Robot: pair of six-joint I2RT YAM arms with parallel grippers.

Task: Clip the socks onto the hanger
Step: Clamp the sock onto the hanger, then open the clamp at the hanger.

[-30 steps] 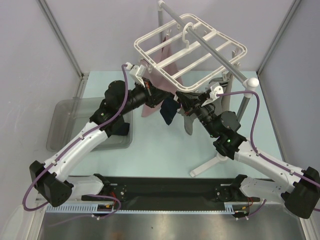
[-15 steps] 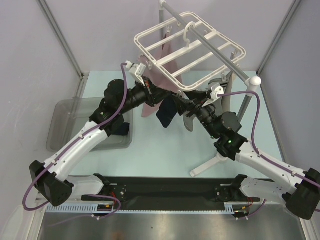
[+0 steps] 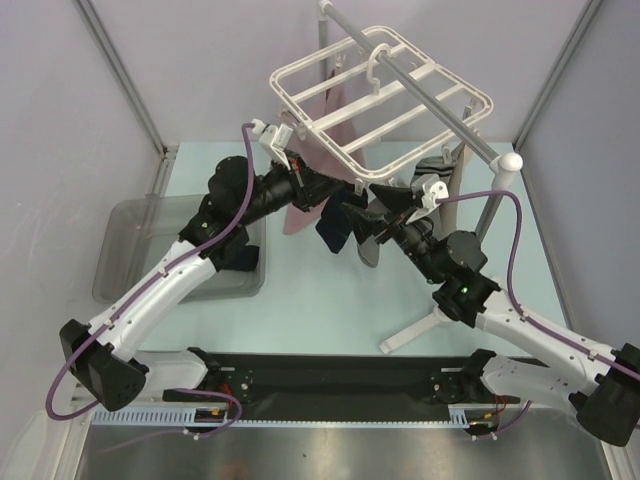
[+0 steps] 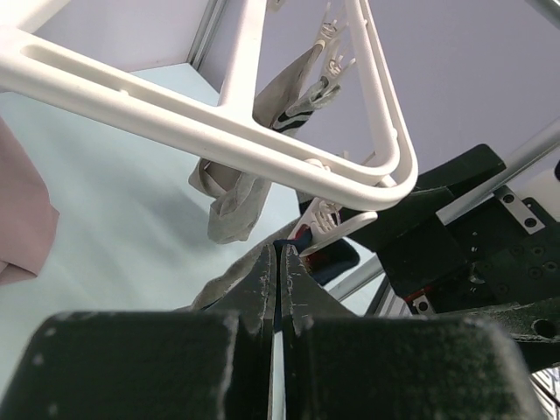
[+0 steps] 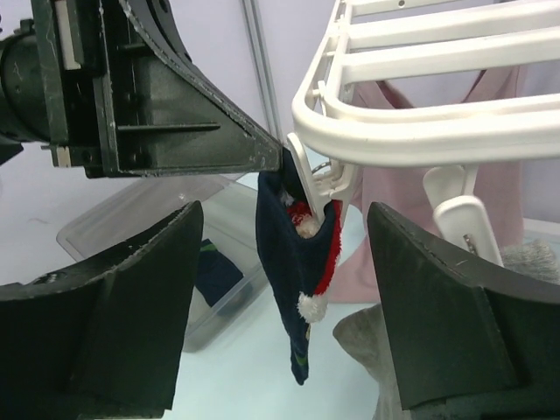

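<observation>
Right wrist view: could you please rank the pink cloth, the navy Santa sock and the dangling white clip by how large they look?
1. pink cloth, though the hanger hides part of it
2. navy Santa sock
3. white clip, clearly smallest

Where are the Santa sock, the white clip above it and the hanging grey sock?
Santa sock [image 5: 280, 262]: right wrist view, on its navy body.
white clip [image 5: 306, 175]: right wrist view, on its near arm.
grey sock [image 4: 232, 206]: left wrist view, on its lower fold.
</observation>
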